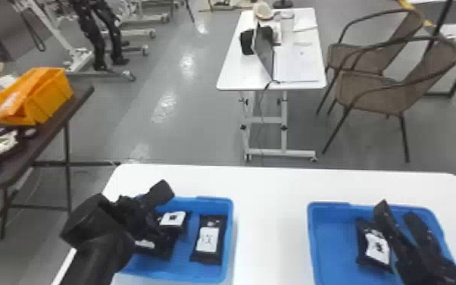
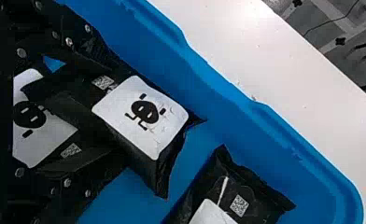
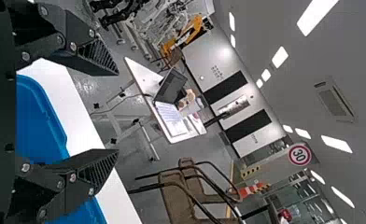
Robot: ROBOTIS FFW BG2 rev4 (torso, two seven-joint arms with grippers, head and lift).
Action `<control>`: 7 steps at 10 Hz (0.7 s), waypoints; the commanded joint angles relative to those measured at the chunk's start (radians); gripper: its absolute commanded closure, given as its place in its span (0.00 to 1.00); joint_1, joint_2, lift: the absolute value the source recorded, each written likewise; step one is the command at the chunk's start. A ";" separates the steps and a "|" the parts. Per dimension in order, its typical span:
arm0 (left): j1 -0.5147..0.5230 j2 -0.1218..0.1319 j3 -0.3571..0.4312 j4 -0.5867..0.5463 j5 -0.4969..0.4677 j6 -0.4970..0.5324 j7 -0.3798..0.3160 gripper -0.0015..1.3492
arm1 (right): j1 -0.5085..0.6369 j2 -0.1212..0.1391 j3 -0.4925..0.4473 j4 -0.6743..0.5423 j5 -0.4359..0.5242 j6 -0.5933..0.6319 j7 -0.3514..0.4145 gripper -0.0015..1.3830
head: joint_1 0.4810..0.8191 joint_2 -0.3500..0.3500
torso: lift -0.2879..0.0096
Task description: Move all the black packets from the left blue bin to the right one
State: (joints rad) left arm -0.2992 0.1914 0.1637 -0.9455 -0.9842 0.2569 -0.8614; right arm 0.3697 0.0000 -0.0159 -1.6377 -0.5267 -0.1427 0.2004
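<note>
Left end effector (image 1: 144, 218) open at the black packets (image 2: 141, 114), dark fingertips hard to make out.

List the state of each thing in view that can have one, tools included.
Left tool: open
Right tool: open, nothing between its fingers
Left blue bin: open-topped, holding at least three packets
Black packets in it: labels up
Right blue bin: open-topped, holding a packet
That black packet: label up
Laptop: lid open

From my side, the bins (image 1: 331, 242) looked blue, the packets (image 1: 209, 239) black, their white labels (image 2: 165, 126) bearing black cartoon figures (image 2: 145, 112).
</note>
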 commanded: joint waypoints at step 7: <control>0.098 -0.038 -0.015 -0.308 0.059 0.097 -0.163 0.74 | -0.011 0.001 0.001 0.021 -0.013 0.000 0.017 0.43 | 0.63 0.70 | 0.97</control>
State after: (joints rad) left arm -0.2185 0.1564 0.1479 -1.2082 -0.9324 0.3430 -1.0216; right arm 0.3619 0.0000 -0.0157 -1.6205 -0.5370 -0.1427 0.2176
